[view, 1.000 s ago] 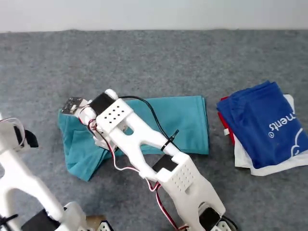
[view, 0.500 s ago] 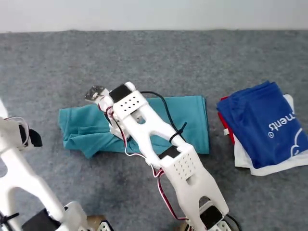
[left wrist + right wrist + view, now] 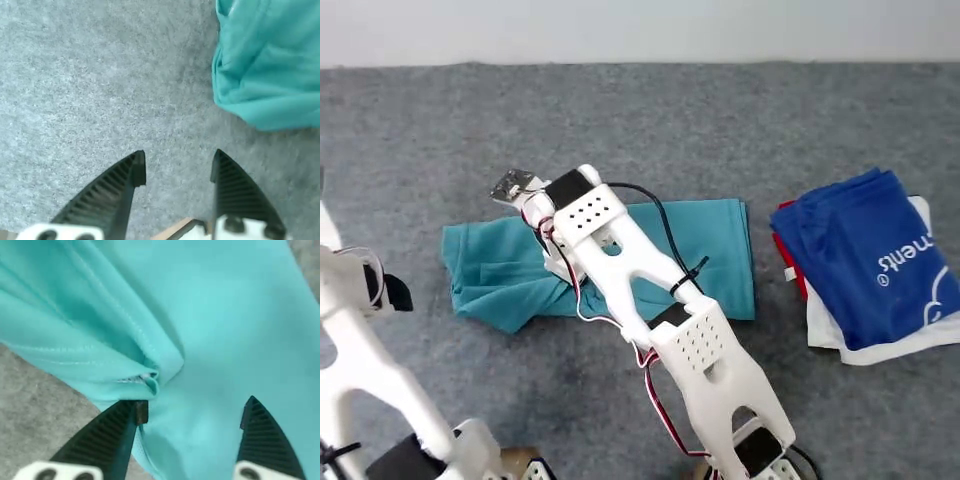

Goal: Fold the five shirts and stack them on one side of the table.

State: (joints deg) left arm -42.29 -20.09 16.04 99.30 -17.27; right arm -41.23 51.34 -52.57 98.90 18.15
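Note:
A teal shirt (image 3: 705, 255) lies partly folded in the middle of the grey table, its left end bunched (image 3: 495, 285). My right gripper (image 3: 192, 410) hovers open just over the teal shirt (image 3: 225, 315), with a seamed fold of cloth by one fingertip (image 3: 137, 412). In the high view the right gripper (image 3: 552, 265) sits over the shirt's left part. My left gripper (image 3: 177, 167) is open above bare carpet, left of the teal shirt (image 3: 270, 65); from above, the left gripper (image 3: 390, 292) is near the table's left edge. A blue shirt (image 3: 865, 260) tops a folded stack at the right.
Under the blue shirt lie a red shirt (image 3: 790, 260) and a white shirt (image 3: 840, 345). The grey carpet (image 3: 650, 130) stretches bare behind the teal shirt. The right arm's body (image 3: 700, 360) crosses the shirt's near edge.
The right arm swung from the shirt's lower left part toward the far side. The shirt's hanging lower-left flap is now drawn in and bunched. The left arm barely shifted.

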